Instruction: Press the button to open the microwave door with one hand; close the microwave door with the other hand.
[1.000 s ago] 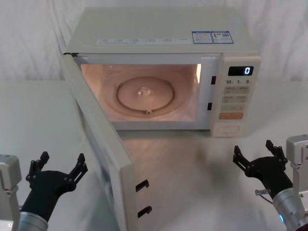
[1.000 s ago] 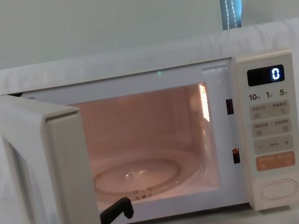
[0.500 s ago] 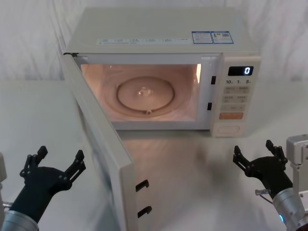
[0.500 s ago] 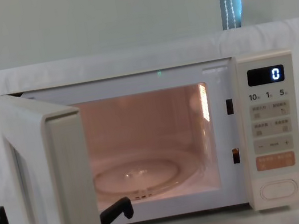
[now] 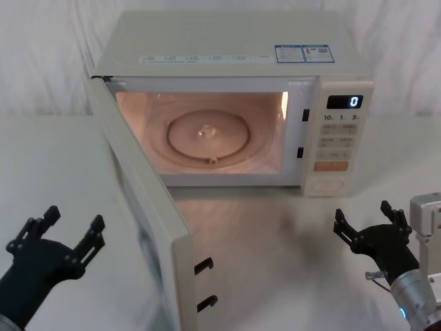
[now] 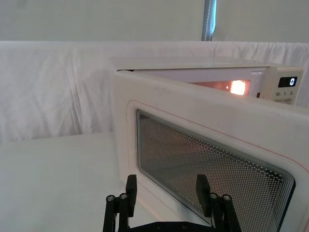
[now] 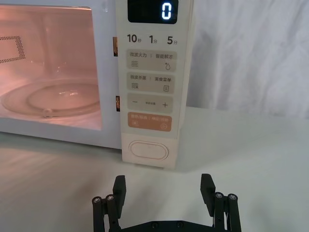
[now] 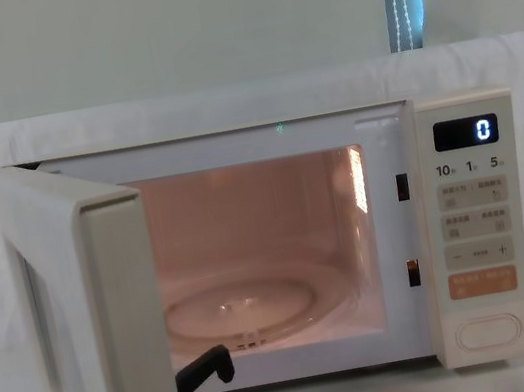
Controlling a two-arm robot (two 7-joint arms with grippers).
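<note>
Microwave door (image 5: pixel 148 227) swung wide open on white-draped table (image 5: pixel 275 234), white cloth backdrop behind; left gripper (image 5: pixel 55 238) and right gripper (image 5: pixel 368 224) low, fingers spread wide, holding nothing.

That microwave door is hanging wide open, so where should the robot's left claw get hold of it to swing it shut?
Probably no grip is needed: the microwave door is a flat panel with no handle showing. The open left gripper sits on its outer, windowed side, so pushing that face near the free edge with the latch hooks, far from the hinge, should swing it closed most easily.
</note>
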